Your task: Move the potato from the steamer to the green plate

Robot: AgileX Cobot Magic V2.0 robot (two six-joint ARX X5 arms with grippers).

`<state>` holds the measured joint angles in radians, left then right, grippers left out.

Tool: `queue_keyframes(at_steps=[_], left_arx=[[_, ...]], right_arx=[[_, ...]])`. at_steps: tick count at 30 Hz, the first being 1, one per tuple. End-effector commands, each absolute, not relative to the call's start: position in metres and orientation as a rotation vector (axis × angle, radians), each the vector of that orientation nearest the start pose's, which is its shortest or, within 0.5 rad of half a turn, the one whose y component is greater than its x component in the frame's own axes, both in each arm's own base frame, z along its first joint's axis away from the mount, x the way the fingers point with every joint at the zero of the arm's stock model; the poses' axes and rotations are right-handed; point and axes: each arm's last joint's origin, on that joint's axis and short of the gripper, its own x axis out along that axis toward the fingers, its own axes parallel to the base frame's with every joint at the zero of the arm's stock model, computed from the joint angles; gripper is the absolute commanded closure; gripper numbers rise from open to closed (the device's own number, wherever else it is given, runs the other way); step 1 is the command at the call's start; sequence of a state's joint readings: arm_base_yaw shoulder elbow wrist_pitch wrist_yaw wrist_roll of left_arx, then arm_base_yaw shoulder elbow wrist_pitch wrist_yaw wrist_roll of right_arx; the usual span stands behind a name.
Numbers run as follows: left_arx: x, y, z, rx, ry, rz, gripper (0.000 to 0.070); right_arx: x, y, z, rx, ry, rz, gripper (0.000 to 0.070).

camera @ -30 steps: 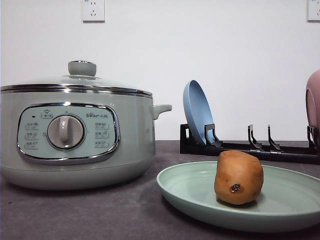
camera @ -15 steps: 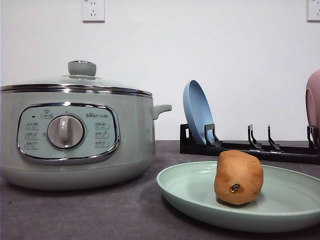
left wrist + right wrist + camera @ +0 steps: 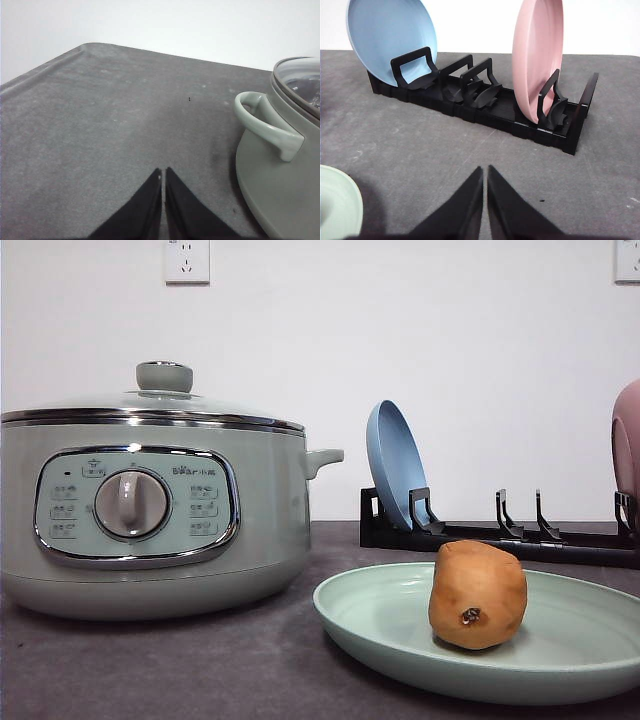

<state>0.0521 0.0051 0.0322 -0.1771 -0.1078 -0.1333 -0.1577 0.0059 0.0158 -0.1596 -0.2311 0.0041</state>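
Observation:
An orange-brown potato (image 3: 478,594) with a dark eye spot stands on the pale green plate (image 3: 380,625) at the front right of the table. To the left sits the sage-green steamer (image 3: 150,505) with its glass lid and green knob on. My left gripper (image 3: 163,172) is shut over bare grey mat, beside the steamer's side handle (image 3: 267,125). My right gripper (image 3: 485,170) is shut above the mat, with the green plate's rim (image 3: 337,205) to one side and the rack ahead.
A black dish rack (image 3: 500,535) stands behind the green plate, holding a blue plate (image 3: 395,465) and a pink plate (image 3: 628,445) on edge. Its middle slots (image 3: 470,87) hold nothing. A white wall with sockets rises behind the table.

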Motion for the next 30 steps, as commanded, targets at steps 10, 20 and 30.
queue_keyframes(at_steps=[10,20,30], left_arx=[[0.0952,0.0084,0.1497,-0.134,0.164,0.177,0.0697],[0.0952,0.0084,0.1497,-0.134,0.164,0.177,0.0697],[0.0952,0.0084,0.1497,-0.134,0.163,0.177,0.0697]], right_arx=[[0.0952,-0.0085,0.1520,0.033,0.147,0.076,0.0699],[0.0952,-0.0085,0.1520,0.033,0.147,0.076,0.0699],[0.0952,-0.0085,0.1520,0.033,0.147,0.076,0.0699]])
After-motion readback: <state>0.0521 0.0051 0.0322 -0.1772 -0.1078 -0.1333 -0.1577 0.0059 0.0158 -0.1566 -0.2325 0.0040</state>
